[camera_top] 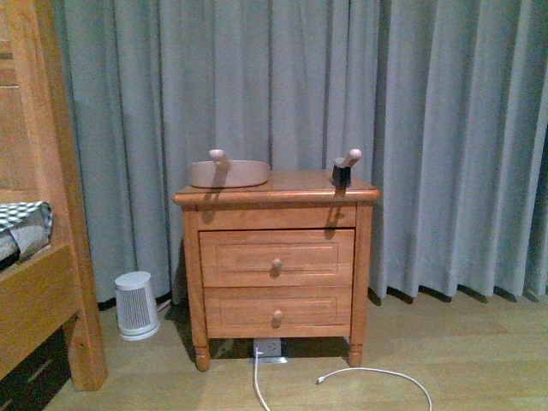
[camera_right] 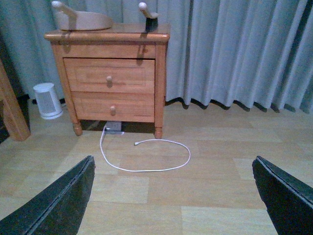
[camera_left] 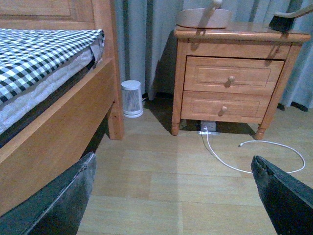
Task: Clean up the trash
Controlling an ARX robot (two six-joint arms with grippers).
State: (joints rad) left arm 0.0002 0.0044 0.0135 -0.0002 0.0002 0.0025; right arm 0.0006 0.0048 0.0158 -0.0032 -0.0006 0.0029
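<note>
Front view: neither arm in frame. Wooden nightstand (camera_top: 276,257) stands against grey curtain (camera_top: 428,128). On its top, a beige dustpan (camera_top: 229,173) on the left and a hand brush (camera_top: 344,169) on the right, well apart. On the floor, a small white heater (camera_top: 137,304) and a white cable (camera_top: 377,377). Crumpled paper ball: not visible.

Left wrist view: left gripper (camera_left: 172,159) spread wide, holding nothing. Bed with checked cover (camera_left: 39,54) is alongside. The floor up to the nightstand shows no paper ball.

Right wrist view: right gripper (camera_right: 172,159) likewise wide and empty. The cable loops in front of the nightstand. No trash here either.

Judgement: the step in hand is locating the trash. Pan slowly past the bed side and behind the nightstand, and keep clear of the cable.
</note>
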